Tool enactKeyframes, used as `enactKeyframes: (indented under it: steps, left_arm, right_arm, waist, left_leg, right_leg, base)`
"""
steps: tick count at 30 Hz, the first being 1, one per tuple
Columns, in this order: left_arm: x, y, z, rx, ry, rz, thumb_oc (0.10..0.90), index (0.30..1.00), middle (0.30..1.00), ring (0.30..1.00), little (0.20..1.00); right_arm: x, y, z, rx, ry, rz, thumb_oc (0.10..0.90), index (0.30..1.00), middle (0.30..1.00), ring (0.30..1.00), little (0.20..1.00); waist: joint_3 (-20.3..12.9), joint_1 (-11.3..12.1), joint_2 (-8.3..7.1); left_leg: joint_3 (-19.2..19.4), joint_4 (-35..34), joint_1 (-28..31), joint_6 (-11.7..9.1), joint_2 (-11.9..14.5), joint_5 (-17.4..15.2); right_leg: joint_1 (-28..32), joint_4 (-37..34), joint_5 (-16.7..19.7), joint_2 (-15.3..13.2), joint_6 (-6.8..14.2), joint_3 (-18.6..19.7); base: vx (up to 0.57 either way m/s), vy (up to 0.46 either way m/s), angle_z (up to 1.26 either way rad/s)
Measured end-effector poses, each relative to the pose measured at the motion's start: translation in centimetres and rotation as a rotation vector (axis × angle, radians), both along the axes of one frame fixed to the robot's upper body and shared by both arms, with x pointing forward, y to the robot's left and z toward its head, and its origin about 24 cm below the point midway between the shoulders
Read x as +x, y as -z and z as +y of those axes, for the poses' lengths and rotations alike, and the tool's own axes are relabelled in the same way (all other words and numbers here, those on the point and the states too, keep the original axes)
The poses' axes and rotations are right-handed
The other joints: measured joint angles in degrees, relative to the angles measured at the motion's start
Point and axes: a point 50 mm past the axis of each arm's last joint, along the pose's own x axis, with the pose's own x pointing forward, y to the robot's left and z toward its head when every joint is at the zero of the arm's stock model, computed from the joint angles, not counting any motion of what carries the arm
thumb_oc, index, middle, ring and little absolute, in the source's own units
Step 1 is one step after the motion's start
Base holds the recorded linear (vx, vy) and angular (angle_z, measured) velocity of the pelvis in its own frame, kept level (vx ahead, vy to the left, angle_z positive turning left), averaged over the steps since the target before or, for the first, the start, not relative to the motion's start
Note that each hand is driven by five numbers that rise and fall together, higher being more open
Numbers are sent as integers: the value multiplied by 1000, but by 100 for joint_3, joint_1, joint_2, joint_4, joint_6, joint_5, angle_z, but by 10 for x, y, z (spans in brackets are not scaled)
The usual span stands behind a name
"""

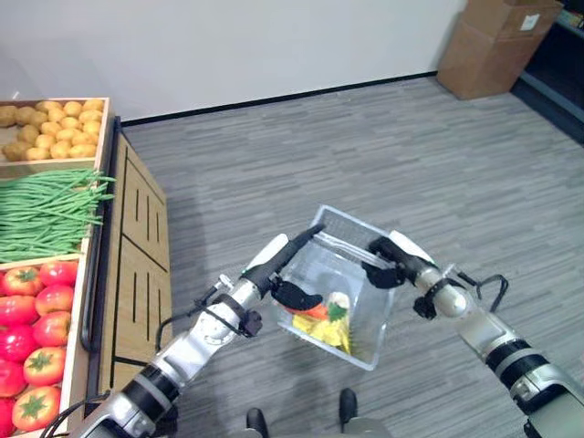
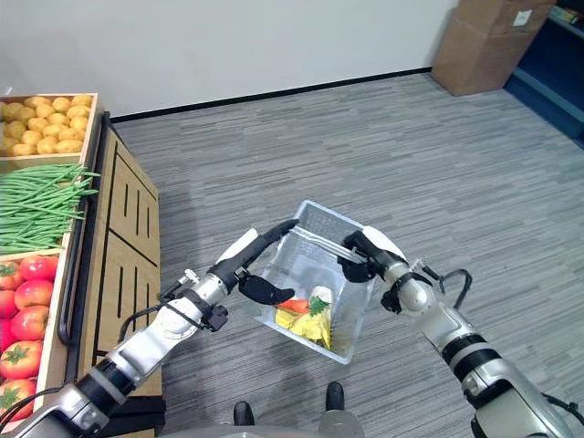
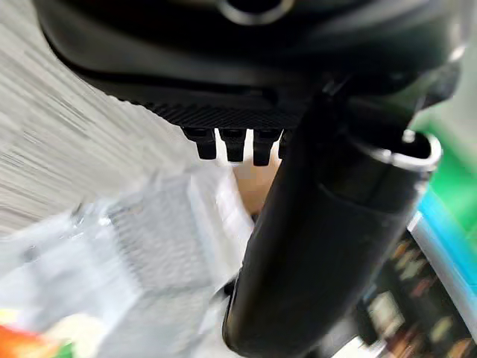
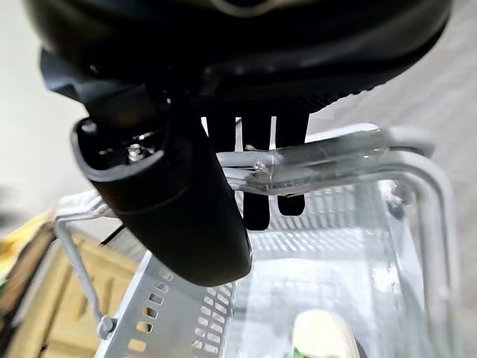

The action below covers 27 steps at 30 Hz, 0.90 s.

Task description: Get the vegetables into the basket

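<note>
Basket: clear plastic with perforated walls, held above the grey floor by the right hand and tilted toward the robot.
Vegetables: an orange carrot piece, yellow and green bits and a pale rounded piece lie in the basket's low corner; their exact kinds are hard to make out through the plastic.
Right hand: fingers curled over the basket's pale wire handles, thumb under them; the fingertips are cut off behind the handle.
Left hand: fingers straight along the basket's near-left rim, thumb reaching inside the wall; the left wrist view is blurred, so the contact is unclear.
Stand: wooden, at the robot's left, with crates on its surface.
Potatoes: far crate, partly cut off.
Green beans: middle crate.
Tomatoes: near crate, cut off by the edge.
Cardboard box: by the far wall, cropped at top.
</note>
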Motion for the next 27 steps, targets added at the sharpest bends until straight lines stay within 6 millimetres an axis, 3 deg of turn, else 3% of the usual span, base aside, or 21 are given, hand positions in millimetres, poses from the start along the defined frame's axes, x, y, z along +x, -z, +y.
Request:
enactKeyframes:
  steps: [2,7,14,16,17,20,23,24,27]
  left_arm:
    - [-7,1,12,-76,-47,37,900,1000,1000,1000,1000]
    - [-32,26,49,-199,-203,211,900,1000,1000,1000,1000]
    - [-69,83,89,-195,-413,485,900,1000,1000,1000,1000]
    - [-80,103,100,-176,-477,560,900,1000,1000,1000,1000]
    - [-91,122,106,-124,-516,636,900,1000,1000,1000,1000]
    - [-118,155,113,-12,-578,784,900,1000,1000,1000,1000]
    - [-149,189,106,70,-637,956,900,1000,1000,1000,1000]
    - [-168,203,102,121,-647,1043,900,1000,1000,1000,1000]
    - [-179,218,96,116,-740,1133,900,1000,1000,1000,1000]
  right_arm:
    - [-8,11,-8,-5,47,31,400,300,300,300,300]
    - [-40,42,-32,4,225,118,400,300,300,300,300]
    - [-95,81,-62,19,466,265,400,300,300,300,300]
    - [-114,92,-68,66,568,294,400,300,300,300,300]
    - [-129,99,-71,88,629,325,400,300,300,300,300]
    - [-153,111,-74,92,690,396,400,300,300,300,300]
    - [-178,122,-77,122,815,457,400,300,300,300,300]
    - [-184,126,-74,134,833,475,400,300,300,300,300]
    - [-196,135,-65,163,867,513,400,300,300,300,300]
  waist:
    - [4,34,-1]
    - [14,115,29]
    - [9,231,58]
    - [-20,232,108]
    - [-82,213,154]
    - [-145,181,246]
    - [-266,151,277]
    - [-280,103,290]
    - [-381,95,233]
  left_leg:
    - [-15,0,-2,-4,3,2]
    - [-67,0,-13,-16,1,8]
    - [-181,-1,20,-33,-1,23]
    - [-257,-1,28,-40,1,31]
    - [-272,-2,24,-42,-1,29]
    - [-284,-2,0,-44,-1,30]
    - [-287,-3,1,-49,0,25]
    - [-288,-4,-9,-64,5,13]
    - [-307,-4,-59,-59,9,4]
  right_leg:
    - [-1,-2,-4,1,-1,-8]
    - [23,-16,-19,-9,-5,-69]
    - [122,-28,-48,-19,-19,-185]
    - [175,-27,-56,-22,-20,-247]
    - [174,-27,-67,-21,-18,-254]
    - [159,-23,-72,-21,-20,-261]
    - [162,-19,-90,-22,-26,-266]
    - [150,-21,-130,-17,7,-262]
    - [104,-3,-142,-11,-10,-270]
  base:
    - [-32,-7,6]
    - [-21,-2,6]
    - [-25,-1,8]
    - [-35,-3,13]
    - [-26,0,9]
    - [-8,0,1]
    - [0,0,0]
    - [0,0,0]
    - [0,0,0]
